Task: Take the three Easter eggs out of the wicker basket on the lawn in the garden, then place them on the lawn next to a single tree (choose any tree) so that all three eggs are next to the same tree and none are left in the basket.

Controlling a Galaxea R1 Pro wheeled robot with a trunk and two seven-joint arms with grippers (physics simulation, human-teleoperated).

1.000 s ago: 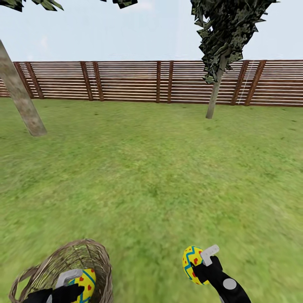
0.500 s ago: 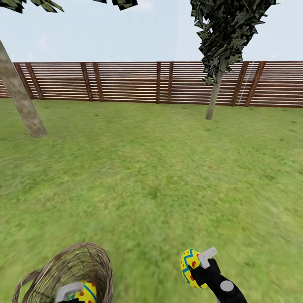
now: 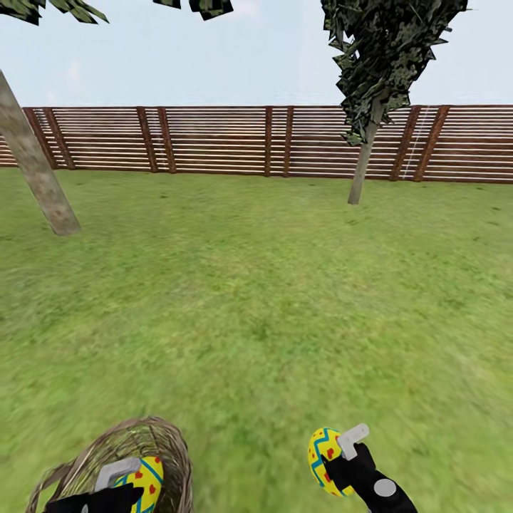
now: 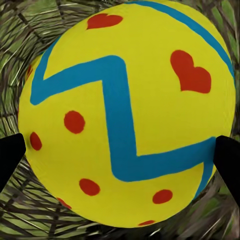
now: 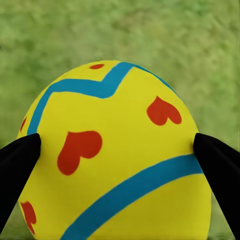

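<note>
The wicker basket (image 3: pixel 100 456) lies on the lawn (image 3: pixel 256 299) at the bottom left. My left gripper (image 3: pixel 132 479) is shut on a yellow Easter egg (image 3: pixel 147 479) at the basket's mouth. In the left wrist view that egg (image 4: pixel 125 115) sits between both black fingertips (image 4: pixel 10 155), with basket weave (image 4: pixel 30 30) all around it. My right gripper (image 3: pixel 333 459) is shut on a second egg (image 3: pixel 323 459) over open grass at the bottom right. The right wrist view has this egg (image 5: pixel 115 155) pinched over the grass (image 5: pixel 150 30). The slanted-trunk tree (image 3: pixel 39 178) stands far left.
A brown slatted fence (image 3: pixel 214 139) closes the far side of the garden. A slim straight-trunked tree (image 3: pixel 363 164) with ragged dark foliage stands at the back right. Wide grass lies between me and both trees.
The whole view has shifted slightly, so the basket and the right-hand egg sit a little lower in the picture. My left gripper dipped with its egg, then rose again.
</note>
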